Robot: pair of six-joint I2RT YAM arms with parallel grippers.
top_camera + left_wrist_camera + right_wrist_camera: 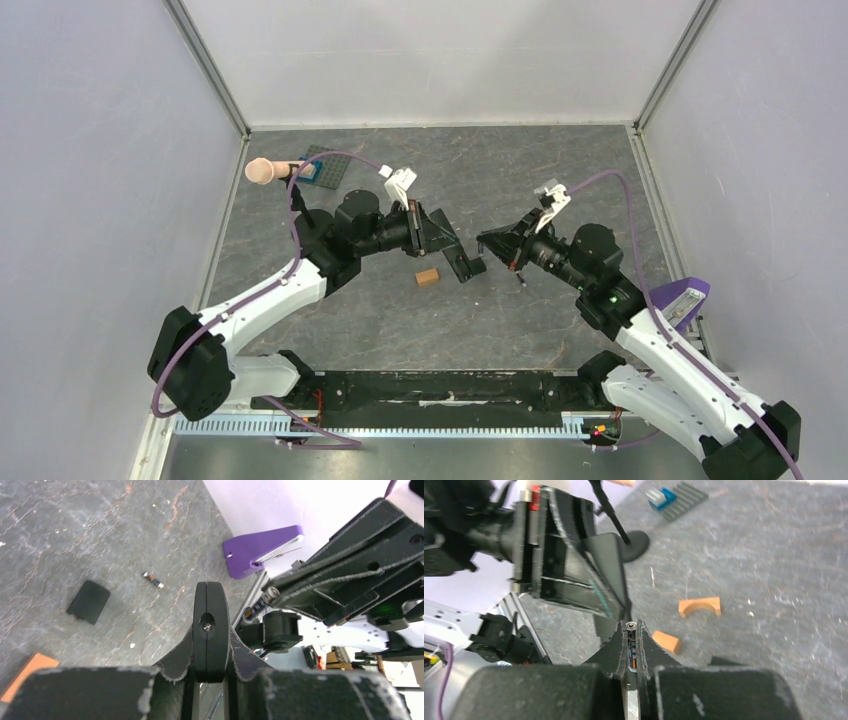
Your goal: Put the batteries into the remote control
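Observation:
My left gripper (212,645) is shut on the remote control (211,610), a slim black bar seen end-on with a small screw in its end. In the top view the left gripper (448,243) hangs over the middle of the table. Facing it, a short gap away, is my right gripper (488,244). The right gripper (631,630) is shut on a battery (631,647), whose metal tip pokes out between the fingertips. The left wrist view also shows this held battery (257,607). A second battery (152,580) lies loose on the table (521,281).
A short black cover piece (88,601) lies flat on the table below the grippers. An orange block (428,277) sits beside it, and an orange arch (699,606) lies further off. Back left are a grey plate (325,168), a blue block and a black stand. A purple holder (682,300) is at the right edge.

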